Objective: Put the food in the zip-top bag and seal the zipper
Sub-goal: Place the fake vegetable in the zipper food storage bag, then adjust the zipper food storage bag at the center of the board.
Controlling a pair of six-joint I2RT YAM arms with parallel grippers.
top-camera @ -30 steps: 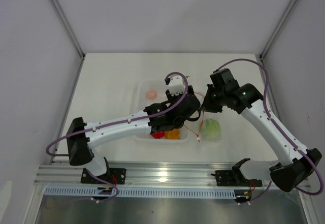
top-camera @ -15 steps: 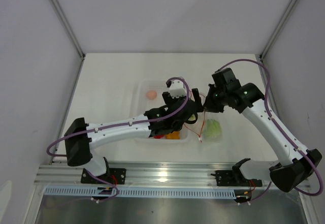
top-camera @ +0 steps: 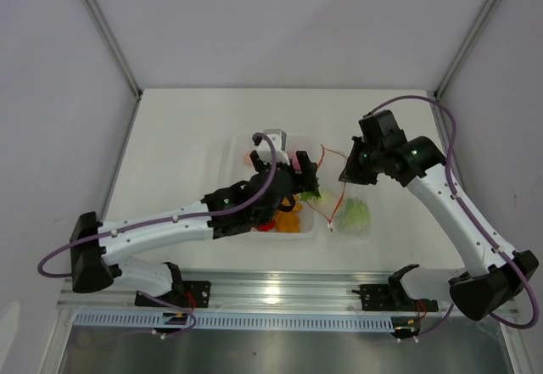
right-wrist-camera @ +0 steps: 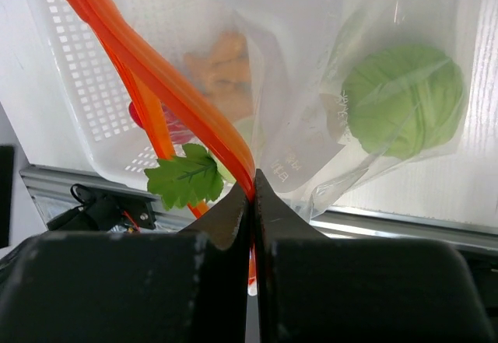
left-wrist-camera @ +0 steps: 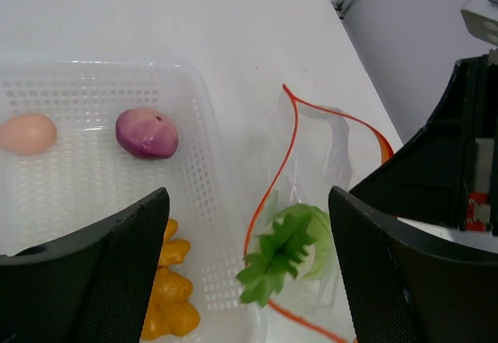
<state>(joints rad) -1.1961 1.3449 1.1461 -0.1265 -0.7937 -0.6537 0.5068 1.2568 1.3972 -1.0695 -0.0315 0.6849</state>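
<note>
Left end effector [left-wrist-camera: 247, 203] hung over table [left-wrist-camera: 233, 16], jaws wide apart. Perforated tray [left-wrist-camera: 210, 164] holding pink round piece [left-wrist-camera: 27, 134], purple onion [left-wrist-camera: 146, 132], orange-yellow lumpy piece [left-wrist-camera: 171, 296]. Just beside tray: zip-top bag [left-wrist-camera: 327, 148], zipper [left-wrist-camera: 288, 145] parted, green leafy piece [left-wrist-camera: 276, 257] at mouth.

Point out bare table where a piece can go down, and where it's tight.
Bare: the table strip between the far rim of the tray and the back wall, and the far patch left of the tray. Tight: between tray and zip-top bag, under the left fingers and zipper.
</note>
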